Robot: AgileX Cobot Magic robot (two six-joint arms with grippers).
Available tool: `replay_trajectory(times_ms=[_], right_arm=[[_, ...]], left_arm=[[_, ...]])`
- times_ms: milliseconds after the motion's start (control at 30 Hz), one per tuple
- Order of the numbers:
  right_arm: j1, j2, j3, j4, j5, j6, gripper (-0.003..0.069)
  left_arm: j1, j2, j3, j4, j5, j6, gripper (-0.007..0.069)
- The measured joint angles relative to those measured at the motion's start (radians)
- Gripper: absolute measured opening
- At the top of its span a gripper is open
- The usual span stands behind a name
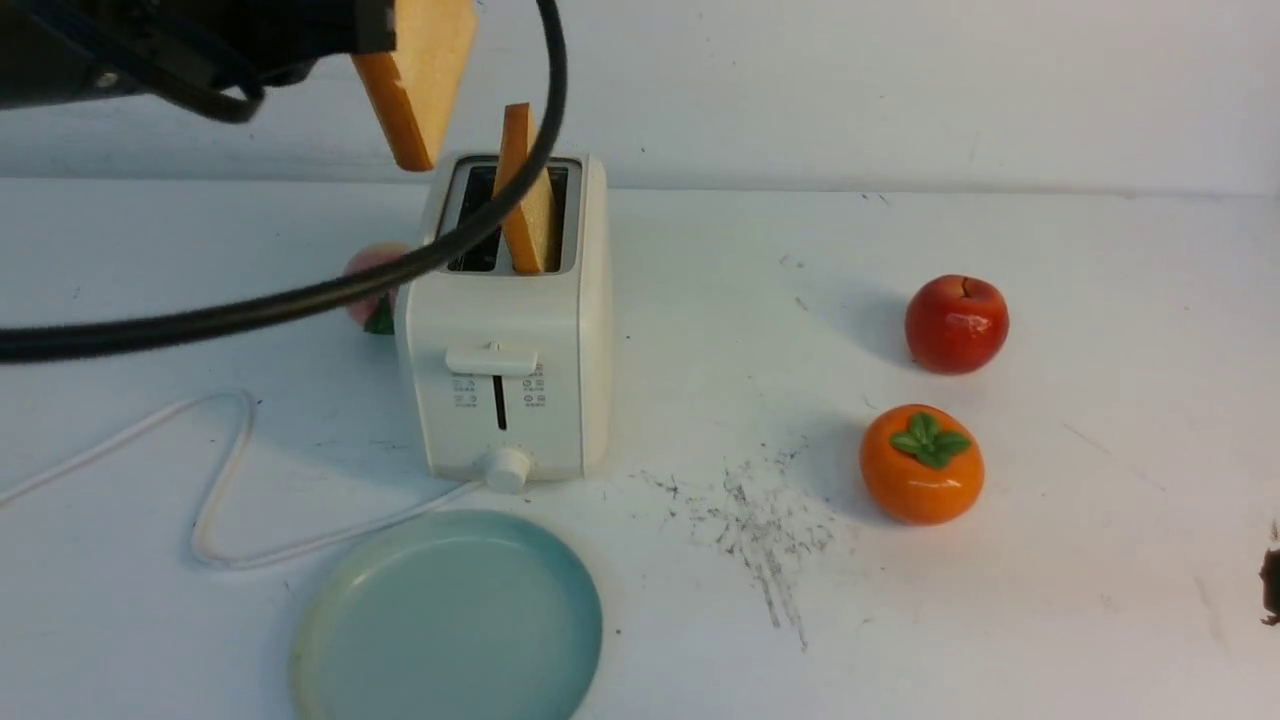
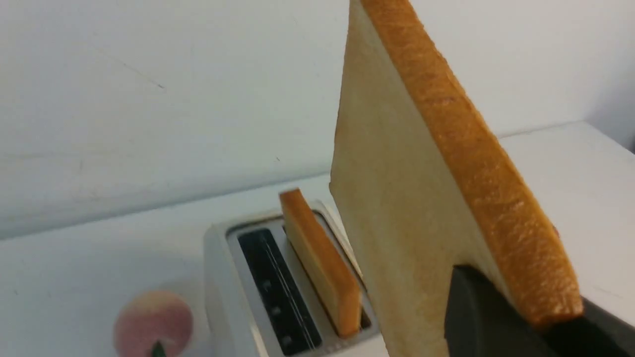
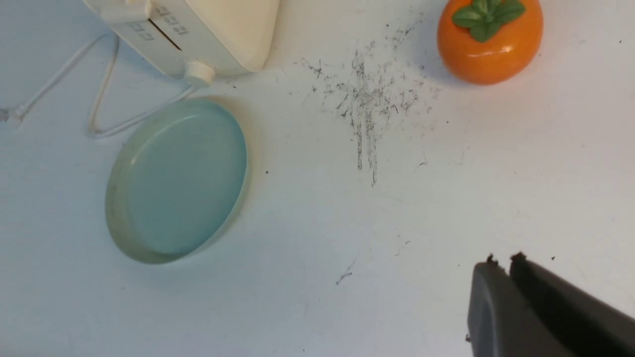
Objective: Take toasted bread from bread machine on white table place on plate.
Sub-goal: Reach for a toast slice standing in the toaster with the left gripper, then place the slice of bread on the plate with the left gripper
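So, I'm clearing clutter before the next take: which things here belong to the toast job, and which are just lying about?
Job: held toast, slotted toast, toaster, plate, table.
Lying about: apple, persimmon, peach.

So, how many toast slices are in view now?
2. The first slice is lifted clear of the toaster, held by the left gripper. The second slice stands in the right slot. The left slot looks empty, and none is on the plate.
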Motion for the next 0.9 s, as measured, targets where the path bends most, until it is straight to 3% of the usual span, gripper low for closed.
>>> replay_trajectory(times_ms=[300,533,733,900], right_arm=[[0.000,0.000,0.000,0.000,0.000,0.000,0.0054],[0.000,0.000,0.000,-0.001,-0.001,-0.014,0.0057],[0.000,0.000,0.000,-0.001,-0.001,-0.016,0.0064],[0.000,0.000,0.000,0.000,-0.001,-0.016,0.0068]], left_arm=[[0.000,-0.077,0.111,0.003,0.395,-0.155,0.0042],[0.000,-0.076,0.335,-0.018,0.397,-0.185,0.0042],[0.038,-0.044,0.431,-0.151,0.374,-0.072,0.0042],[0.187,0.032,0.438,-0.380,0.415,0.146,0.0042]])
